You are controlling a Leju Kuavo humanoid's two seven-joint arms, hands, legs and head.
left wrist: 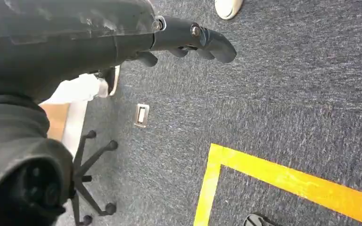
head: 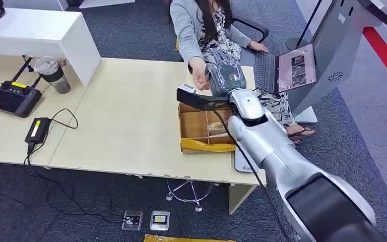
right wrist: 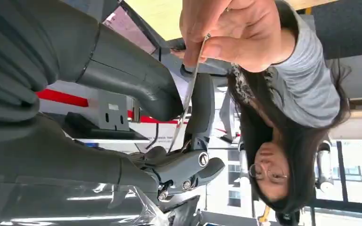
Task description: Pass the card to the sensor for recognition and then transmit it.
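Card first: one thin pale plastic card (right wrist: 188,96), seen edge-on at centre of the right wrist view, is pinched at one end by a seated person's hand (right wrist: 226,33) and sits at the other between the grey thumb and dark fingers (right wrist: 202,113) of the robot's right hand (head: 225,76); whether they clamp it I cannot tell. If both let go or both pull, it could drop or bend. The left hand (left wrist: 188,40), upper centre, hangs over carpet, fingers loosely curled, holding nothing. One black sensor bar (head: 197,99), one wooden tray (head: 194,126), one laptop (head: 284,68).
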